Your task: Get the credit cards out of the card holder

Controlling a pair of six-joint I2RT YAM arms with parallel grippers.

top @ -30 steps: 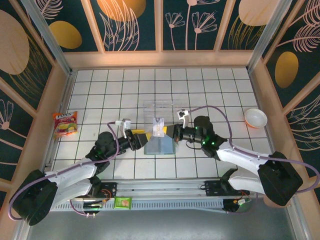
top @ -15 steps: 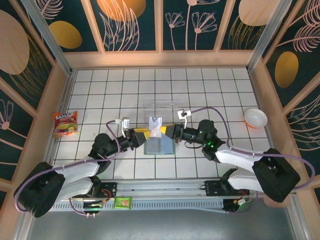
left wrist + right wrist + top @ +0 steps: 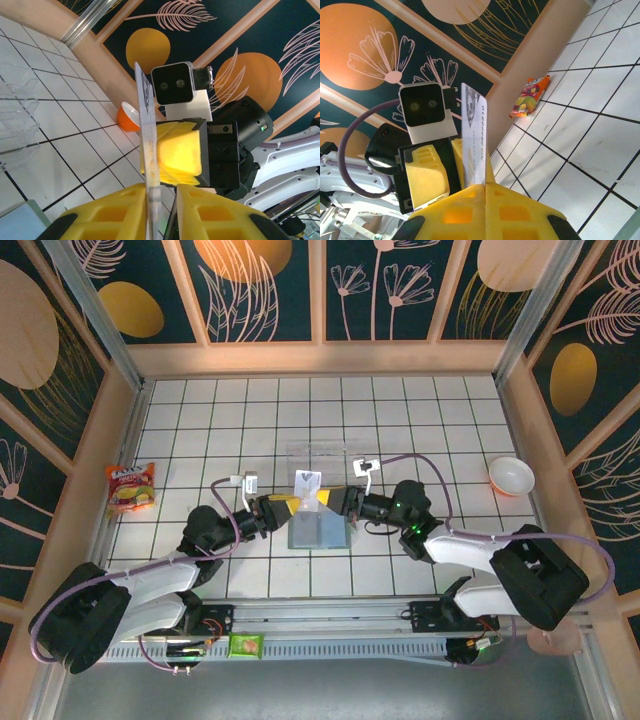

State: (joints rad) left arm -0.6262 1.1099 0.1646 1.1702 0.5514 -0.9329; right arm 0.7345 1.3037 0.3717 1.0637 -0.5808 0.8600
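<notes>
1. The credit card (image 3: 308, 483) stood upright on its edge just above the middle of the overhead frame, lifted over the card holder (image 3: 320, 531) and caught between the two pincers.
2. The right pincer (image 3: 485, 187) was clenched on the card's lower end. In its wrist view the yellow fingers met flat against it, and the card rose from them with a row of printed digits showing.
3. The left pincer (image 3: 161, 192) had the same card between its fingers, seen edge-on in its wrist view. The card lay against one finger, with a dark slit between it and the other, so this pincer was not yet clamped.
4. The card holder lay flat on the white-tiled counter (image 3: 200, 420), directly below the card in the overhead frame.
5. The see-through back part of the card holder was on the tiles just above the held card.
6. A snack packet (image 3: 130, 487) sat at the left edge of the frame, and an orange-rimmed bowl (image 3: 511, 476) sat at the right edge.
</notes>
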